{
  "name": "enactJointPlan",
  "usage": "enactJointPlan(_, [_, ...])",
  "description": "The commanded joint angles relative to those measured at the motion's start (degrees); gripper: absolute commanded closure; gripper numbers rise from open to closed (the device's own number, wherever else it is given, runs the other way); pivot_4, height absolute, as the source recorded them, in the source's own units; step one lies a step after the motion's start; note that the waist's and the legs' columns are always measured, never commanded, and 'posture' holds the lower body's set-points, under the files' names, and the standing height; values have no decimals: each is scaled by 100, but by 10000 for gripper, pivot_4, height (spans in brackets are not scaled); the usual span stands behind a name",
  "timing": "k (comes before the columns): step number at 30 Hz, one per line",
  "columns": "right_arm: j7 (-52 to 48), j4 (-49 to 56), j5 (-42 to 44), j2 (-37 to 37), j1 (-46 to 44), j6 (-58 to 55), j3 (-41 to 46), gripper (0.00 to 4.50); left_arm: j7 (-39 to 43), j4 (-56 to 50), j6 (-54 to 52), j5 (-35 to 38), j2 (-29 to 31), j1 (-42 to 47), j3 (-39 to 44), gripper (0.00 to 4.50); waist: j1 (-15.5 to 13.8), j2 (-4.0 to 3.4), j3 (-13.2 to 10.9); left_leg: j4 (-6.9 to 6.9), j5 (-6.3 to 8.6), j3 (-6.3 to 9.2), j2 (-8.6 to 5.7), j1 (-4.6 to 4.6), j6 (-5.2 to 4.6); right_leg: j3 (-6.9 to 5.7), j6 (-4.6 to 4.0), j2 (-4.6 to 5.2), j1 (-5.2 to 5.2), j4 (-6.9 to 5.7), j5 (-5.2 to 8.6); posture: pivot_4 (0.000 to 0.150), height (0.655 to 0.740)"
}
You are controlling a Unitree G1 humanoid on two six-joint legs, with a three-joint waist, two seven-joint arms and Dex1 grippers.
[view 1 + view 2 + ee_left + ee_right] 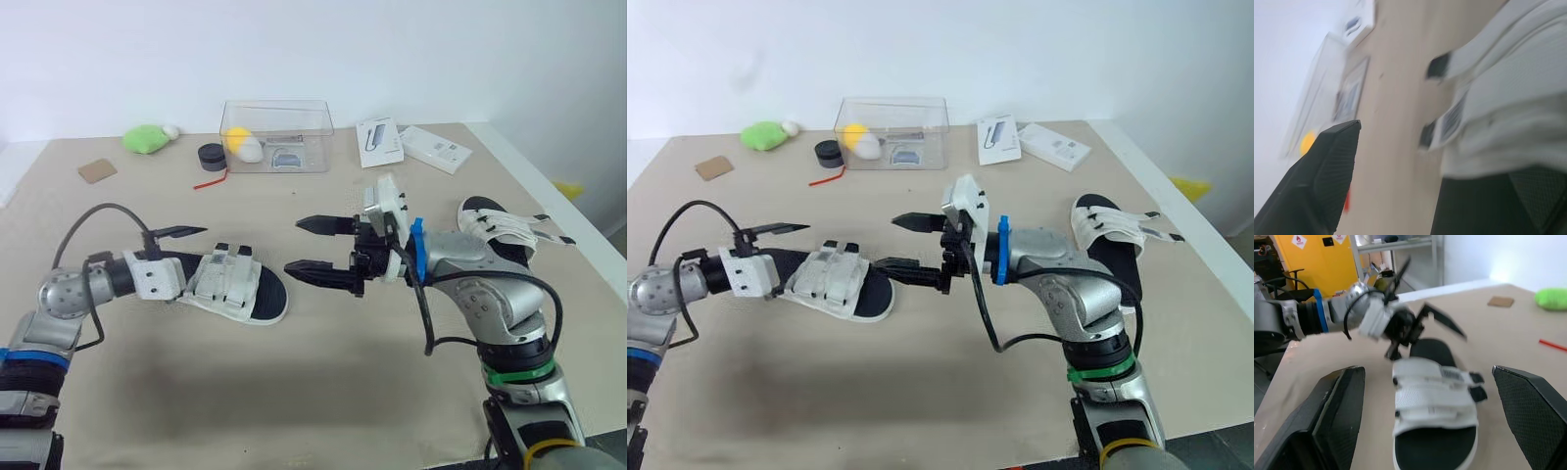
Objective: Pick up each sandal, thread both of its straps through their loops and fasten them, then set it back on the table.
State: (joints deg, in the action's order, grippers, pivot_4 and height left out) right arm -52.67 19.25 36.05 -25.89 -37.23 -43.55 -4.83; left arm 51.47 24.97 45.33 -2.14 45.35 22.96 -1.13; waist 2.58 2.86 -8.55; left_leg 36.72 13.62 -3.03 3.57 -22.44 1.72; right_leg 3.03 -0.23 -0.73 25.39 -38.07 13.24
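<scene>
A white-strapped sandal with a black sole (235,284) lies flat on the table left of centre, both straps lying across it. My left gripper (191,257) is open at its heel end, one finger (1327,181) raised above the table and the other low against the sandal (1508,112). My right gripper (312,248) hangs open just right of the sandal's toe, apart from it, and looks along the sandal (1435,406) toward the left gripper (1420,333). A second sandal (500,227) lies at the right with its strap ends sticking out loose.
At the back stand a clear plastic box (277,135) holding small items, a green soft object (147,138), a black round piece (211,155), a red stick (211,180), a cardboard square (97,170) and two white boxes (380,140) (436,148). The table's right edge (549,196) runs close behind the second sandal.
</scene>
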Motion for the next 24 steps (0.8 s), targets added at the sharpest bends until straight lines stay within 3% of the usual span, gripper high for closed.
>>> enactJointPlan(1, [113,190,125,-88,-139,26,196,0,73,-89,-16,219,30,51,-60,16485,-2,0,0,0,0,-1,-2,0,0,1,0,2,0,0,0,1500,7400])
enactJointPlan(3, [144,185,130,-104,-131,35,191,0,59,-137,-114,285,37,70,-43,24847,-1,0,0,1,0,-2,-2,-1,0,2,0,2,0,0,0,1500,7400])
enactJointPlan(4, [137,180,125,-116,-120,43,173,0,31,-160,-165,304,41,94,-18,31523,-1,0,0,1,0,-3,-2,-1,0,3,1,2,0,0,0,1500,7400])
enactJointPlan(6, [135,167,132,-120,-111,50,154,0,-29,-221,-254,317,49,132,32,36242,-1,0,0,1,0,0,-1,-1,0,0,0,1,0,0,0,1500,7400])
enactJointPlan(8, [124,166,226,-91,-144,18,185,0,-151,-365,-406,327,45,130,122,44077,-1,0,0,1,0,0,-1,-1,0,-1,0,0,0,0,0,1500,7400])
enactJointPlan(13, [201,167,662,16,-304,-127,405,0,-976,-500,-1079,-197,156,16,452,44077,2,-1,-1,1,0,-1,0,-1,0,1,0,0,1,0,0,1500,7400])
enactJointPlan(15, [255,141,727,37,-351,-148,432,0,-1674,-546,-1722,-517,195,58,765,44077,-1,-1,-1,1,0,2,1,-2,0,-2,0,0,0,0,0,1500,7400])
enactJointPlan(17, [272,102,687,53,-377,-125,348,0,-2572,-445,-3122,-1097,345,152,1056,44077,2,0,-1,1,0,1,2,-2,0,-2,0,0,1,0,0,1500,7400])
enactJointPlan(20, [266,17,565,80,-399,-39,189,0,-3587,-276,-4773,-1311,380,305,1614,44077,46,9,-6,3,0,1,7,-1,0,1,-2,-9,4,-4,-2,1500,7400])
enactJointPlan(24, [246,-105,393,171,-430,91,-4,0,-4066,-307,-6080,-1368,224,292,1818,44077,22,12,-8,-3,1,7,17,-1,0,-11,-2,-15,6,-6,-3,1500,7400])
